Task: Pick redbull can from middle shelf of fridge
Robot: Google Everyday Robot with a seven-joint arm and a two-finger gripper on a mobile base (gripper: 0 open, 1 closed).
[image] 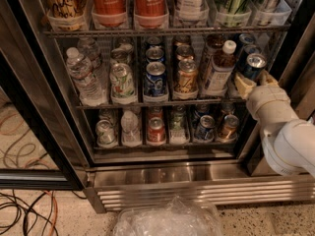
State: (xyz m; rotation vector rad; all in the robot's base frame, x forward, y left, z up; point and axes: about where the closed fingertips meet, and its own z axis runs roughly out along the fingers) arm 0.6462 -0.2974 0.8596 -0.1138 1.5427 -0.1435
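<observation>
The redbull can [253, 66], slim and blue-and-silver with a shiny top, stands at the right end of the middle shelf [157, 103] of the fridge [197, 182]. More cans like it stand behind it [245, 40]. My gripper [255, 81] is at the lower part of the front can, with its white wrist and arm [285, 132] reaching in from the lower right. The can's base is hidden behind the gripper.
On the same shelf stand a white-capped bottle [219, 68], a gold-orange can [186, 78], a wider dark-blue can [155, 78] and water bottles [83, 76]. Coca-Cola cans [110, 4] stand above and mixed cans [156, 131] below. A crumpled plastic bag [170, 219] and cables [24, 210] lie on the floor.
</observation>
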